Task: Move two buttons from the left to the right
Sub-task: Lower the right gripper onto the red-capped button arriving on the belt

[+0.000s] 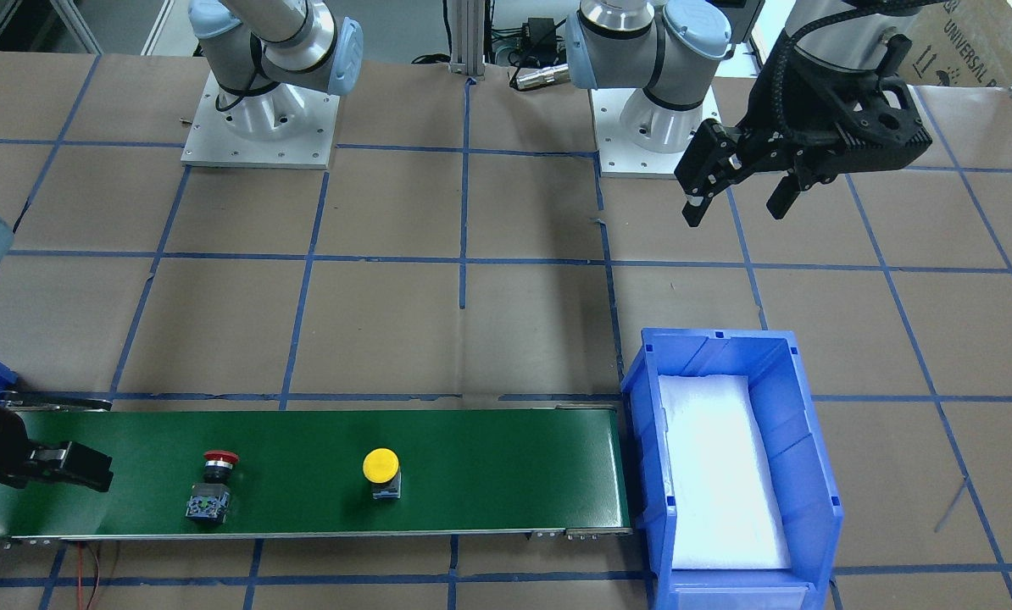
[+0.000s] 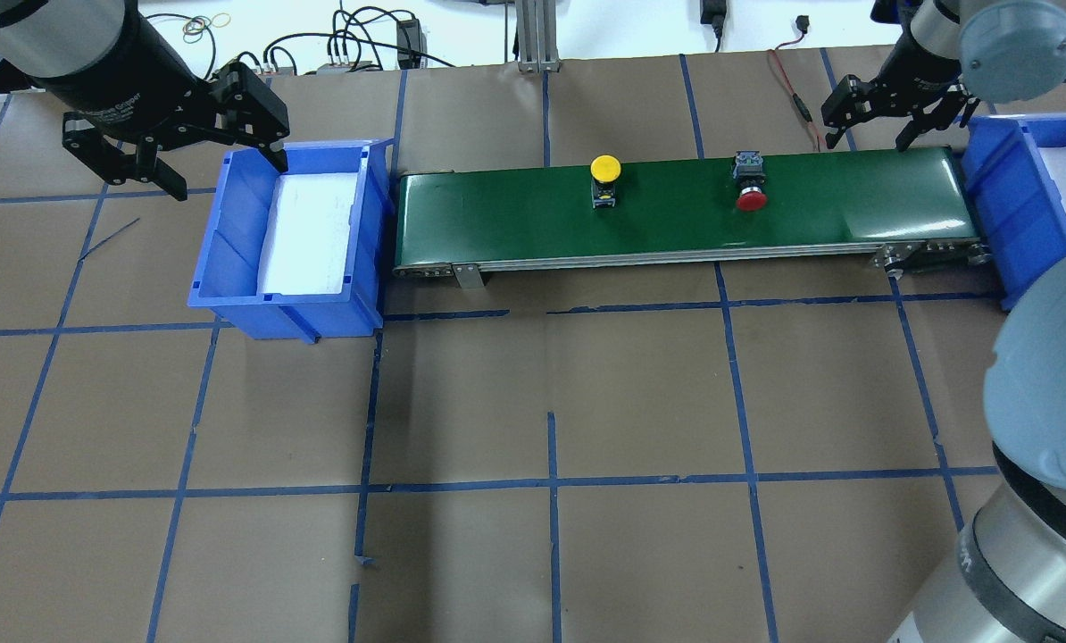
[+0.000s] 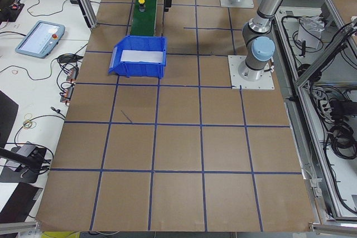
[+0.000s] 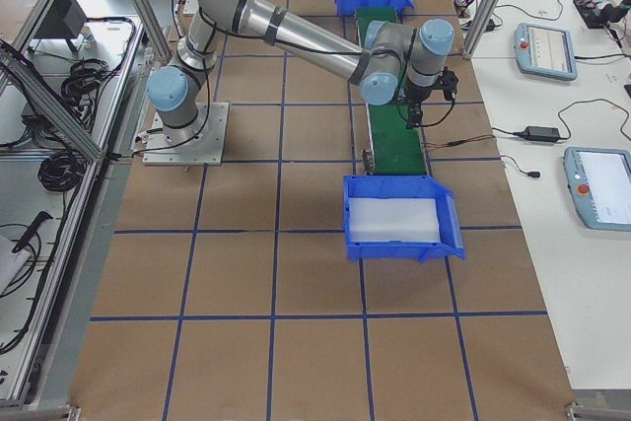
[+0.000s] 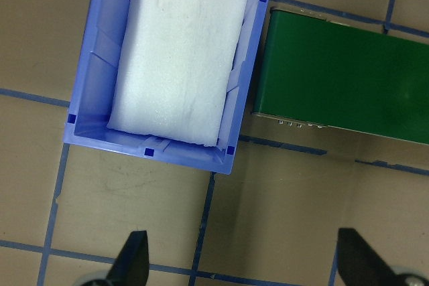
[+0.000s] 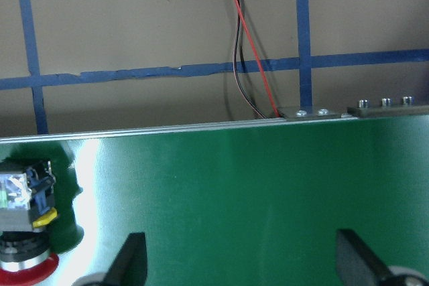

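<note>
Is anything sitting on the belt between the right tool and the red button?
Nothing visible. The belt is bare between the right tool, open over the belt's right end, and the red button. The yellow button sits beyond the red one, out of the way.

Open belt between yellow button and red button; blue bin seemingly abutting each end.

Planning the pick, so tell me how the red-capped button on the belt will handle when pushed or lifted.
The red button seems to lie on its side on the green belt, so a push may roll it on its round cap. Its blocky body looks rigid, likely offering flat faces for a firm hold.
</note>
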You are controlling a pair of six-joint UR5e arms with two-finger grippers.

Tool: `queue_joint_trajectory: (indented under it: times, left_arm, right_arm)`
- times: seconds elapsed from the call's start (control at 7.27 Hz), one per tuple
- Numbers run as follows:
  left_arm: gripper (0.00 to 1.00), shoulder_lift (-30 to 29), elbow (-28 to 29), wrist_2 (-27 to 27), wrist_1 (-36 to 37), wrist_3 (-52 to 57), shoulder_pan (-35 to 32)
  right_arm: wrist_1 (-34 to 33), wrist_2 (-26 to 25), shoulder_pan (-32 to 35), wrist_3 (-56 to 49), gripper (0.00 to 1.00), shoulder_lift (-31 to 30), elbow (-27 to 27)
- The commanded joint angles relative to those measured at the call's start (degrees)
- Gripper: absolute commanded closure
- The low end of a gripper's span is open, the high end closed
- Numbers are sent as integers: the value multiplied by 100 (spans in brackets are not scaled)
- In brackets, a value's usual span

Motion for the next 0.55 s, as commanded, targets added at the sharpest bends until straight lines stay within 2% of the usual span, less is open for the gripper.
queue_joint_trajectory:
  times: [0.0, 0.28, 0.41]
  left_arm:
    - [0, -35, -12, 20, 0, 53, -61]
    - [0, -35, -12, 440, 0, 255, -70]
    - [0, -35, -21, 433, 0, 255, -71]
  right_arm:
    - [-4, 66, 6, 4, 0, 5, 16]
    - [-144, 66, -2, 22, 0, 5, 121]
    - [-145, 66, 6, 30, 0, 5, 121]
